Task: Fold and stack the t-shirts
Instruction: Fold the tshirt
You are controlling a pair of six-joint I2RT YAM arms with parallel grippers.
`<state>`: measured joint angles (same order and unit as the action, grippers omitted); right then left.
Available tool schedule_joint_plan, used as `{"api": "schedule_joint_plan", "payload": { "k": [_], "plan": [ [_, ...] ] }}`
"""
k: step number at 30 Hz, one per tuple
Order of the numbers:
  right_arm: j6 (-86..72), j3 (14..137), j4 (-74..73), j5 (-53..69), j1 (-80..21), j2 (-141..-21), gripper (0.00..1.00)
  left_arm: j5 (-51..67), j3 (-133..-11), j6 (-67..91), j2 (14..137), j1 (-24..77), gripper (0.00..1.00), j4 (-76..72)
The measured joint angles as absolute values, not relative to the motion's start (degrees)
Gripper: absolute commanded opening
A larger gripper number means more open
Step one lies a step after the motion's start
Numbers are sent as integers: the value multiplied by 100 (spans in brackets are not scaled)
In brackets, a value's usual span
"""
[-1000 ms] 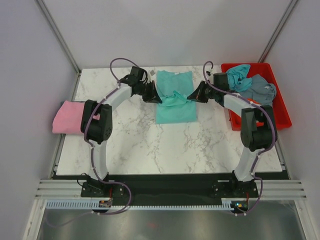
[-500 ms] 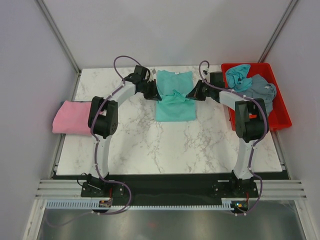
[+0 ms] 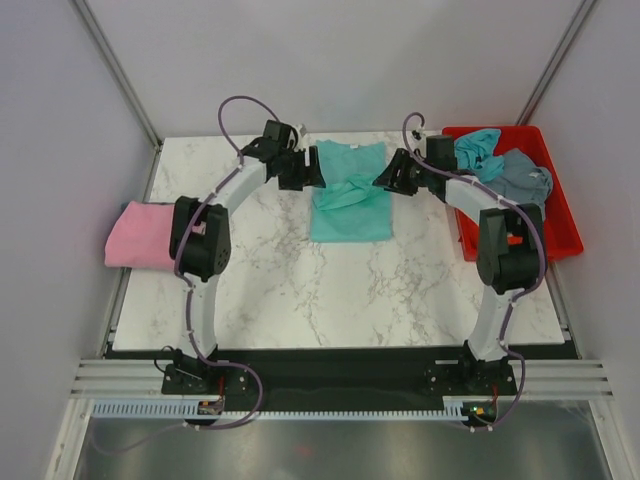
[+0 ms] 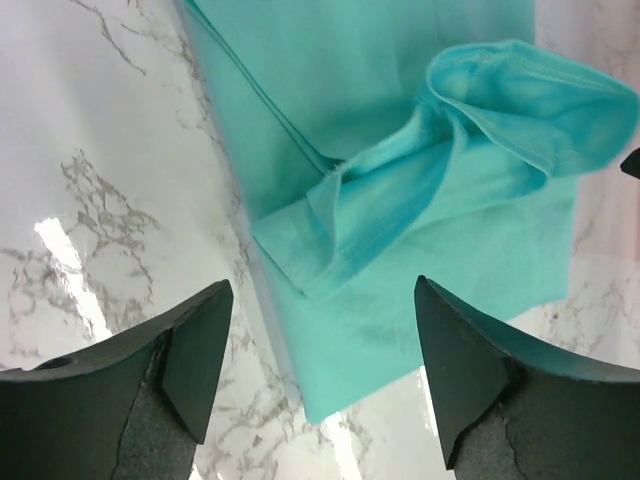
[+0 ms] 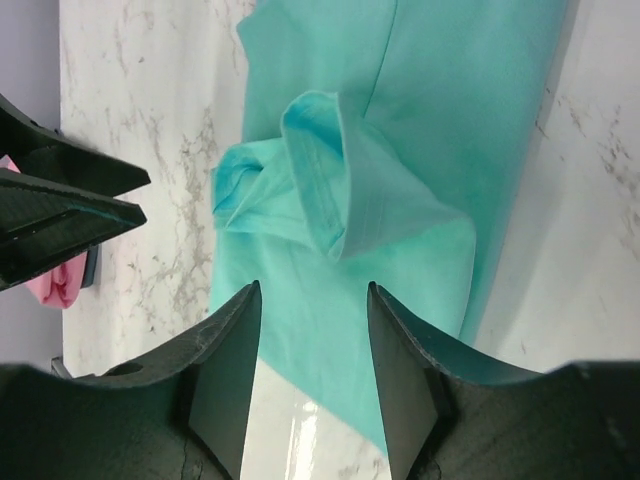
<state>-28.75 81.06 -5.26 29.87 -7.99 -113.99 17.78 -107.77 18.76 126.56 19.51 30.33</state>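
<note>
A teal-green t-shirt (image 3: 349, 196) lies lengthwise at the back middle of the marble table, its sleeves bunched across its middle (image 4: 470, 130) (image 5: 330, 190). My left gripper (image 3: 314, 172) hovers at the shirt's left edge, jaws open, nothing between them (image 4: 320, 330). At the right edge my right gripper (image 3: 385, 178) also stands open and empty (image 5: 310, 330). A pink t-shirt (image 3: 138, 234) lies folded at the table's left edge. A light blue t-shirt (image 3: 478, 150) and a grey-blue t-shirt (image 3: 520, 178) lie crumpled in the red tray (image 3: 560, 225).
The red tray stands at the back right corner, close behind my right arm. The left gripper's fingers (image 5: 60, 215) show at the left of the right wrist view. White walls and metal frame posts close in the table on three sides.
Both grippers were shut on the teal-green shirt's sleeves and have opened, letting them drop onto the shirt's middle. Both have drawn slightly outward and toward the back.
</note>
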Motion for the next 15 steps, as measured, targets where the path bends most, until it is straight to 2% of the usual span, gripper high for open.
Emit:
{"api": "schedule_joint_plan", "payload": {
  "k": [9, 15],
  "plan": [
    [-2995, 6582, -609, 3181, -416, -9450, 57, 2550, -8698, 2053, 10610, 1905, 81, 3140],
    [-3524, 5186, -429, 3583, -399, -9345, 57, 3006, -7564, 2265, 10551, 1859, 81, 3221]
  ]
}}
